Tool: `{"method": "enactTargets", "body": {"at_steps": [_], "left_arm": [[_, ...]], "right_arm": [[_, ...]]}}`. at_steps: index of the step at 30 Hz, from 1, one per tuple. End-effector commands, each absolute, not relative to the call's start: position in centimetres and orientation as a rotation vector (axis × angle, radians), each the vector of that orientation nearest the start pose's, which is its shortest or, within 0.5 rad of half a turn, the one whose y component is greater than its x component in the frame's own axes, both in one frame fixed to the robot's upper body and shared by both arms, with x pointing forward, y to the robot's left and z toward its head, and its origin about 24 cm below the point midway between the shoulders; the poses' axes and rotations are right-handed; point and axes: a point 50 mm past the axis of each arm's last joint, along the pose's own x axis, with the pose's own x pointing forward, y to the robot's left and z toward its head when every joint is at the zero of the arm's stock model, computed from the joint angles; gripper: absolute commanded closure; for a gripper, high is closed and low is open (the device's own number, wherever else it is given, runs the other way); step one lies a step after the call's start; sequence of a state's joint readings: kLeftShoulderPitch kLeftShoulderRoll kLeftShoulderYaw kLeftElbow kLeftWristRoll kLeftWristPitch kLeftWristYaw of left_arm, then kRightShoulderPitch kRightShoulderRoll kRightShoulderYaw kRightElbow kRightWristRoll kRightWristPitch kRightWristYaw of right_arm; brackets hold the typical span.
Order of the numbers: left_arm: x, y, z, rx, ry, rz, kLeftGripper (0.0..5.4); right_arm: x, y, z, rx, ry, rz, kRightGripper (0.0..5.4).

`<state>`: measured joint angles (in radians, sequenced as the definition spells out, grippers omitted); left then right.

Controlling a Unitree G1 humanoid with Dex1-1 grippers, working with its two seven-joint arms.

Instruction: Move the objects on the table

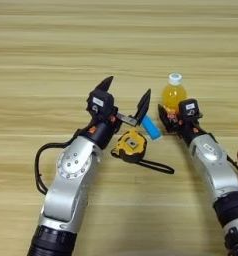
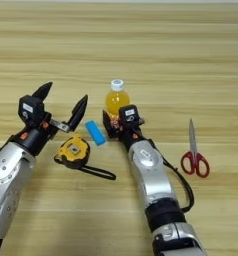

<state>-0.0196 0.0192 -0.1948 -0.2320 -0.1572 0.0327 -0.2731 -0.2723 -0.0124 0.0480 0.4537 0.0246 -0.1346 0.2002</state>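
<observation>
My left gripper hangs open well above the table, its two black fingers spread wide. Right below it lies the yellow-and-black tape measure, with its black strap trailing to the right. The small blue block lies just right of the left gripper's right finger. An orange drink bottle with a white cap stands upright behind the block. My right gripper has its fingers around the bottle's base from the near side and hides its lower part.
Red-handled scissors lie on the table to the right of my right arm, blades pointing away. Bare wooden planks stretch across the far half and the left side.
</observation>
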Motion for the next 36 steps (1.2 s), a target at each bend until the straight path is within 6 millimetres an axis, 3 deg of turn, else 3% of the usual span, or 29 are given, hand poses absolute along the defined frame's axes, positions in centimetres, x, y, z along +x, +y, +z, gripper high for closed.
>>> {"method": "enactTargets", "body": {"at_steps": [1,10,13,25,36], "left_arm": [[24.7,9.1,10.2,-0.114,-0.237,-0.485,0.00],[24.8,9.4,10.1,-0.110,-0.235,-0.476,0.00],[24.8,9.5,10.0,-0.108,-0.234,-0.468,0.00],[25.6,10.7,9.0,-0.091,-0.203,-0.423,0.00],[27.7,15.5,3.7,0.053,0.024,-0.139,0.00]], "right_arm": [[29.0,-11.2,0.5,-0.003,0.145,0.312,1.96],[28.7,-11.0,0.6,-0.004,0.145,0.326,0.71],[28.7,-11.0,0.7,-0.004,0.140,0.324,0.06],[28.6,-11.2,1.1,-0.006,0.122,0.314,0.02],[27.5,-11.1,1.3,0.001,0.115,0.324,0.02]]}}
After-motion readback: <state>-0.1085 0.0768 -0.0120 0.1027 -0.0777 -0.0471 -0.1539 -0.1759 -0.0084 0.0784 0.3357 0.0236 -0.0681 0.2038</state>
